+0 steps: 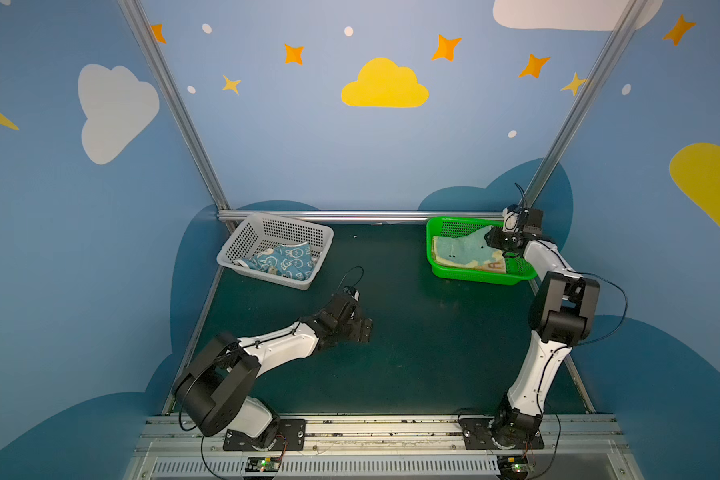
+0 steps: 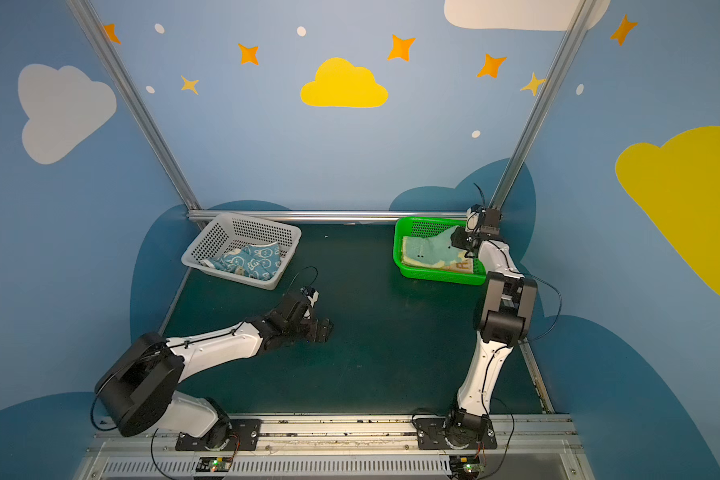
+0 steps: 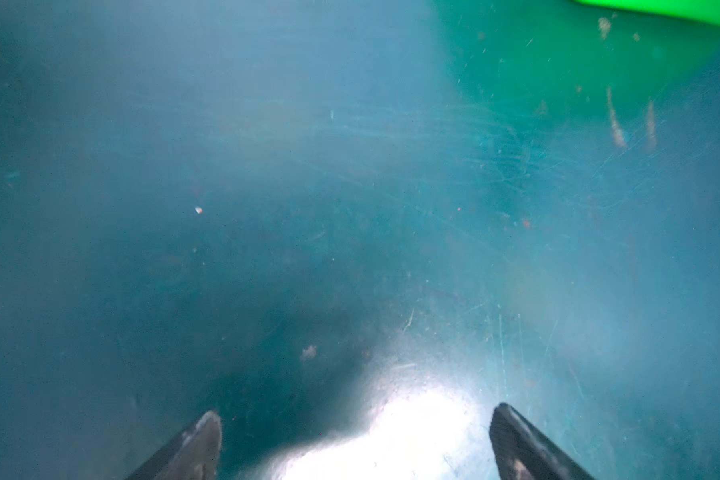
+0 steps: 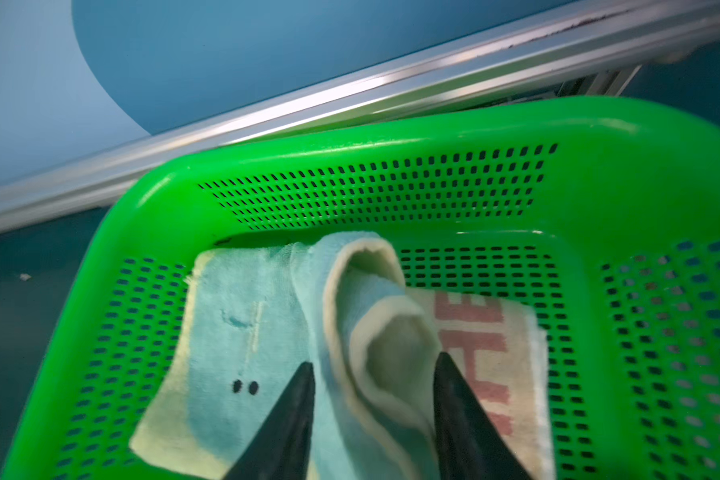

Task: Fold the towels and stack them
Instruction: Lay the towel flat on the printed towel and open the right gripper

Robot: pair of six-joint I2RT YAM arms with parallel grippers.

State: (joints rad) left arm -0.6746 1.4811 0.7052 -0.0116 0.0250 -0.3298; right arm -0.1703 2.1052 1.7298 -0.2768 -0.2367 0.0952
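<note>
dark tabletop, green basket, towel with red letters, perhaps "he"

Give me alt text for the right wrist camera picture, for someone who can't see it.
The right gripper, its two black fingers parted, straddles a raised fold of a teal-and-cream towel lying in a green perforated basket. A cream towel with red lettering lies partly under it; a metal rail and blue wall run behind.
</note>
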